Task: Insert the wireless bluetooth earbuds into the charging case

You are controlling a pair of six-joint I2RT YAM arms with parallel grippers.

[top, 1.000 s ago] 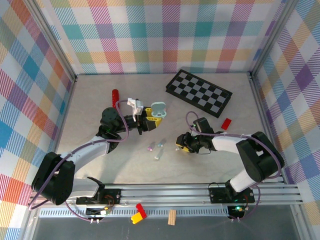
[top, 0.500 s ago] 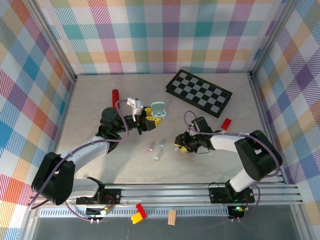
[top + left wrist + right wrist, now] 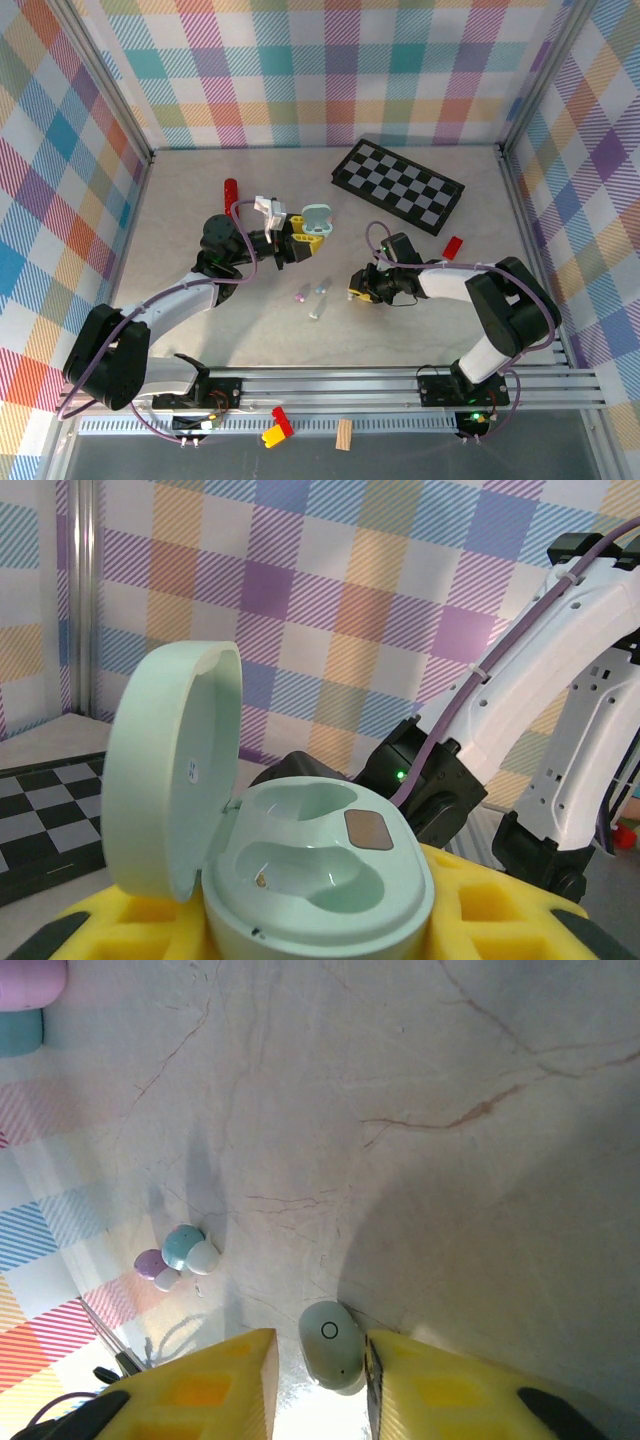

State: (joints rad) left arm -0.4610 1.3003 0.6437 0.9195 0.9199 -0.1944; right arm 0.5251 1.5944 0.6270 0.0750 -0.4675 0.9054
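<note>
Sliding toward 9 o'clock and narrowing since earlier, the right gripper (image 3: 356, 291) is nearing the earbuds (image 3: 322, 290). The left gripper (image 3: 307, 234) is clenching the open case (image 3: 310, 880), lid up. At its 6 o'clock, three earbuds are lying on the desk (image 3: 440, 325). The right gripper is straddling a mint earbud (image 3: 331, 1345), still released, one finger touching it.
</note>
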